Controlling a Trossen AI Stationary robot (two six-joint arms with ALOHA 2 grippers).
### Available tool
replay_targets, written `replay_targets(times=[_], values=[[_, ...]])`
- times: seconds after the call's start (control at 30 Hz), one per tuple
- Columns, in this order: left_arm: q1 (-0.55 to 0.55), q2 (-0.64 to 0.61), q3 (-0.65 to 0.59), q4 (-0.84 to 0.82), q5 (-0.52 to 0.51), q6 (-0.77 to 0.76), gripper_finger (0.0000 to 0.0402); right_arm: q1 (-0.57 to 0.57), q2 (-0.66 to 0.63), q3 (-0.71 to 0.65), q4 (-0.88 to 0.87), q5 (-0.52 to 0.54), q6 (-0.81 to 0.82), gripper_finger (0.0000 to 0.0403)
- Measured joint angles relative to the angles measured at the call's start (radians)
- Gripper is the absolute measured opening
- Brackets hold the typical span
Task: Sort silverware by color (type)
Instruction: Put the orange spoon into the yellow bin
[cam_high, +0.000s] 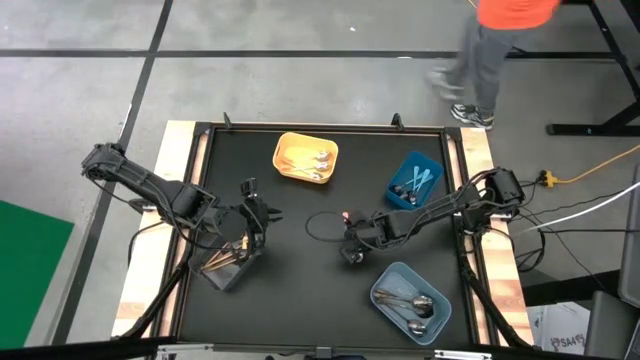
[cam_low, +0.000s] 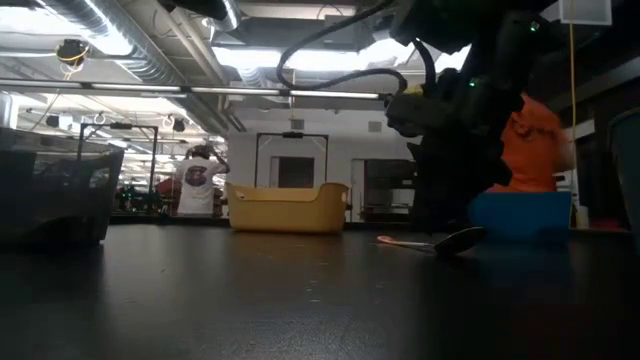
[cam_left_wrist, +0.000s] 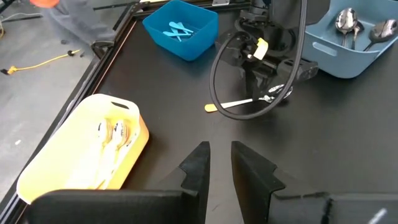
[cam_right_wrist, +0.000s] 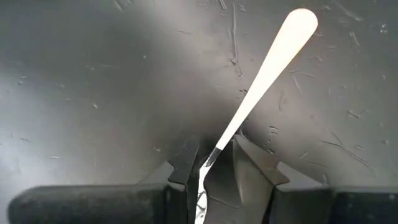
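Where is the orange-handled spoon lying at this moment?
In the high view, the spoon lies on the black table near the middle, between the right gripper's fingers, with the blue bin nearest.

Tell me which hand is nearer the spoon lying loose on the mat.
Right. The right hand is down over the spoon, fingers straddling its neck. The left hand sits apart, across bare mat.

Black table (cam_high: 300, 300): 4 bins, spoon (cam_left_wrist: 239, 103)
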Motion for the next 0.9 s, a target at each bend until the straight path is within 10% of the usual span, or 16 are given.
replay_targets(times=[0.5,0.9], values=[[0.0,0.0,0.0,-0.002,-0.001,0.004,0.006,-0.002,0.064,0.0,0.022,-0.044,0.002,0.0085],[0.002,-0.183,0.0,-0.143,-0.038,0.029,0.006,-0.001,0.066,-0.001,0.021,-0.035,-0.01,0.0008]])
